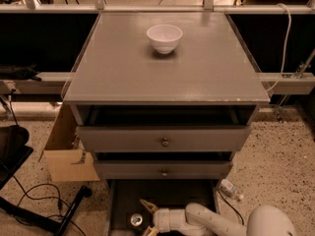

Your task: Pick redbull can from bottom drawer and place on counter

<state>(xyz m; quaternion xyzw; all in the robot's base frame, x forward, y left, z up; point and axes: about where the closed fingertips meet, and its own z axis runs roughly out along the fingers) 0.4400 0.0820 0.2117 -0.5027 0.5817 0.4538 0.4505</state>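
camera view: you look down at a grey cabinet from the front and a bit from above.
worktop (147,77): this is the flat grey top of the cabinet. You can see all of it.
bowl (164,37): a white bowl stands upright on the worktop, near the back, about in the middle.
top drawer (123,139): it is pulled out a little and has a round knob.
middle drawer (197,170): it sits just under the top drawer and has a round knob too.
bottom drawer (172,195): it is pulled out far. You see its dark flat floor at the bottom edge of the picture.
can (136,221): it stands upright on the floor of the bottom drawer, toward the left side. Its shiny round top faces you.
pincer (144,217): it is low inside the bottom drawer, just right of the can, and points left at it. Its two fingers are spread apart and hold nothing. The can is right at the tips; you cannot tell if they touch it.
arm (211,222): it is white and comes in from the bottom right.
box (69,161): a brown cardboard box sits on the floor just left of the cabinet.
bottle (230,189): a small clear bottle lies on the speckled floor, right of the bottom drawer.
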